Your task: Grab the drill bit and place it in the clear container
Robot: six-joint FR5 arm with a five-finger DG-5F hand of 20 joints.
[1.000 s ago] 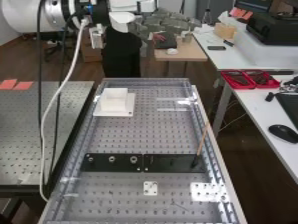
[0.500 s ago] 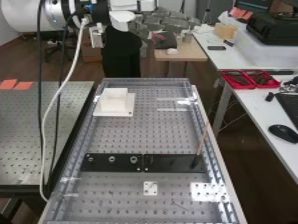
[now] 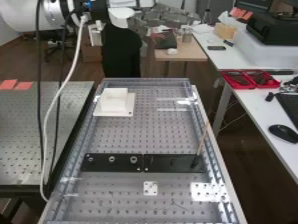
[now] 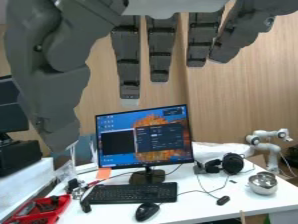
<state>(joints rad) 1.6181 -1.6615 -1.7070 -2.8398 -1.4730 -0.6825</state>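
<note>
beyond the bench, the hand hovers straight-fingered

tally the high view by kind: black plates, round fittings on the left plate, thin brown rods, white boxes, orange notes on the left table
black plates: 2
round fittings: 3
thin brown rod: 1
white box: 1
orange notes: 2
total: 9

The arm is smooth white and rounded, with dark rings and a touch of blue near the wrist. One white cable and thin black cables run alongside. The hand is dark grey, with slim, black-banded fingers, a broad angular thumb and small round screws.
</note>
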